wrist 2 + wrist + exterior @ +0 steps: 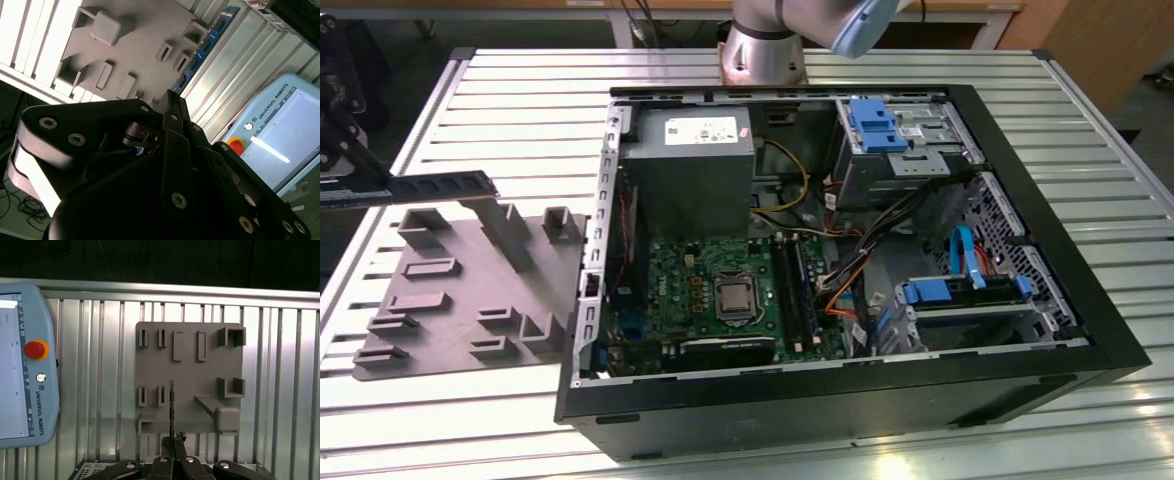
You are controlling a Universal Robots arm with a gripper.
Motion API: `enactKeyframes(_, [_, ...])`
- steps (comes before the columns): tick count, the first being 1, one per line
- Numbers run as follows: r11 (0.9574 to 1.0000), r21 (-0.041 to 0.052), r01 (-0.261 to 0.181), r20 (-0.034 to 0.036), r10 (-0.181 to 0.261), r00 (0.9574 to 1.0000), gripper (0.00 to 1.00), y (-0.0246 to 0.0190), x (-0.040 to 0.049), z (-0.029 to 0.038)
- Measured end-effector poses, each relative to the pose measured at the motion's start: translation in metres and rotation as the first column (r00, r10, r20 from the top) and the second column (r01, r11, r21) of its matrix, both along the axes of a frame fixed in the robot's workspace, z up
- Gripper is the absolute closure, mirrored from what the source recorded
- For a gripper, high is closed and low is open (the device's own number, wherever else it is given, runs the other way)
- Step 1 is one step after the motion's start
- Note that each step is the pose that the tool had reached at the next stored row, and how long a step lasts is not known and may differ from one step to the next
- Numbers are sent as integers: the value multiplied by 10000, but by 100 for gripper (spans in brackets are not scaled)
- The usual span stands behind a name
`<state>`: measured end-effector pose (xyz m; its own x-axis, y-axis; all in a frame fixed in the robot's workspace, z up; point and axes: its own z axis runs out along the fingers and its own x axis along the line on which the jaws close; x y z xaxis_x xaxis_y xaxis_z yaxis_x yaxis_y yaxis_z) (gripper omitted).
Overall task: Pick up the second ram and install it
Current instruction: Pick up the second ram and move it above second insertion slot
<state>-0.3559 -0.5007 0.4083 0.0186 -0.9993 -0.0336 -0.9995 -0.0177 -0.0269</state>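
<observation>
Looks like the carry part of the job, so go slow and smooth. Hold the second ram point(440, 186) flat and straight, with no wobble, and well clear of the posts on the gray holder point(454, 300). Mind the wall of the open computer case point(854, 400), and match the stick long-ways to the black slots point(794, 285) on the green board point(680, 270). Squeeze only the flat sides, never hard enough to bend it. Pincer point(172, 441) closed tight on the second ram, gripping it near its middle, with the rest of the stick poking out past the fingertips in both wrist views. Second ram up in the air, touching nothing but the pincer, above the gray holder and near the counter point(520, 80) edge on the exterior view's left. Computer case well apart from it, nearer the middle of the counter. Near the gray holder in the first wrist view, a pale blue screen box point(25, 390) with a red button, lying flat on the counter.
</observation>
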Motion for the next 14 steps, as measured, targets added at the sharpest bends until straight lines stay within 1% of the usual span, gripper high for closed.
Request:
enactKeyframes(9, [10000,0,0,0,0,10000,89,0,113,0])
enactKeyframes(14, [10000,2,-1,0,1,10000,89,0,195,0])
